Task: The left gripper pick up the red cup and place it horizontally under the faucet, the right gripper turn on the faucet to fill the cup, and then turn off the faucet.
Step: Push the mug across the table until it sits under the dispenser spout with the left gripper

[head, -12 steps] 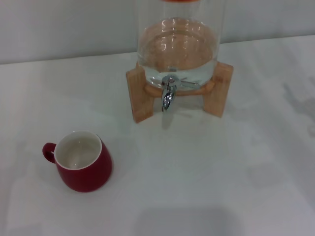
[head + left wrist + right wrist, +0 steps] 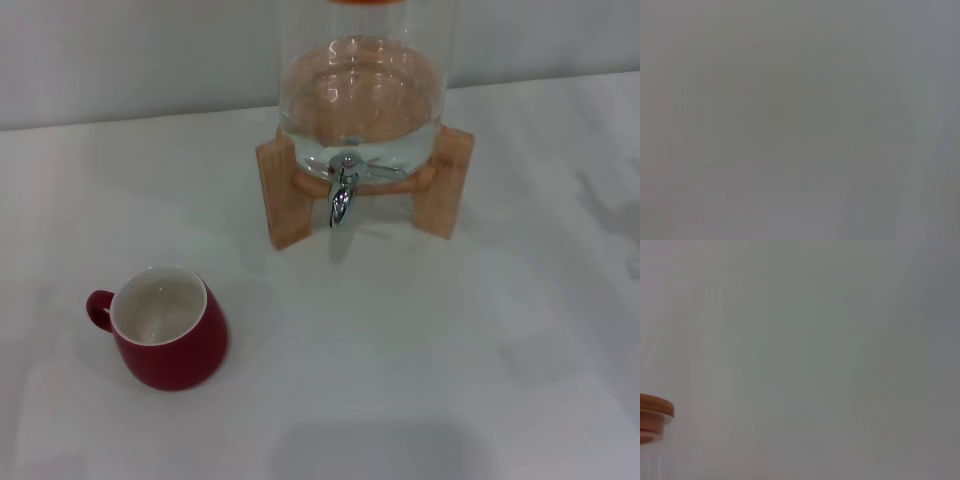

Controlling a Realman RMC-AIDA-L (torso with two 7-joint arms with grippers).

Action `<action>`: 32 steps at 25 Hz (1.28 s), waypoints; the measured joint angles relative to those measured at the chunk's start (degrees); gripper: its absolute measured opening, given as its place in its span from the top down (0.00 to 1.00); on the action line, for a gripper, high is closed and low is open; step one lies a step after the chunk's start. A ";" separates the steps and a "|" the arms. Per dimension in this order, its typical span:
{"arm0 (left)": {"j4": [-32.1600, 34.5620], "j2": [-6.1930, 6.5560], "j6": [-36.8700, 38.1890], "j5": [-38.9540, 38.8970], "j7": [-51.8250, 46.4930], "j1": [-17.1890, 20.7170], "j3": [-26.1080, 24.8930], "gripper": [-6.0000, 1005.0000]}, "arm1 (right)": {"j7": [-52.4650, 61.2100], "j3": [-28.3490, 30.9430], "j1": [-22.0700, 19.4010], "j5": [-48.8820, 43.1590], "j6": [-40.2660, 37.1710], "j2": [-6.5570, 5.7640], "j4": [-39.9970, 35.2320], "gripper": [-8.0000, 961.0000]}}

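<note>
From the head camera, you look down on a white table where the red cup stands upright at the near left, its mouth open to you, its white inside showing no liquid, its small loop handle turned out to the left. Well apart from it, toward the far centre, a clear glass dispenser sits on a wooden stand and holds clear water in its lower part. The faucet juts from the dispenser's front between the stand's two legs, its chrome spout aimed down at bare tabletop; the cup is not under it. Neither the left gripper nor the right gripper appears in this view, so you cannot place cup or faucet against either, and you cannot tell whether their fingers are spread or pressed together.

From the left wrist camera, you get only a plain grey field, with no fingers and no object in it.

From the right wrist camera, you see a pale blank surface and, at one edge, an orange-brown lid capping a clear glass vessel; this arm's own fingers do not show.
</note>
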 joint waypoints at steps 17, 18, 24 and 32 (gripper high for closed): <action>1.46 0.07 -0.25 3.13 0.05 1.46 4.55 0.14 | 0.43 -0.42 -0.38 -0.45 -0.44 0.00 0.71 0.11; 1.47 0.11 -0.25 3.71 0.05 1.56 4.57 0.14 | 0.43 -0.43 -0.38 -0.46 -0.45 0.01 0.71 0.11; 1.50 0.45 -0.18 5.06 0.08 1.72 5.87 0.14 | 0.78 -0.51 -0.22 -0.62 -0.49 0.00 0.71 0.11; 1.03 0.69 0.56 8.08 0.09 1.73 5.92 0.14 | 1.39 -0.86 -0.19 -0.71 -0.57 0.06 0.71 0.11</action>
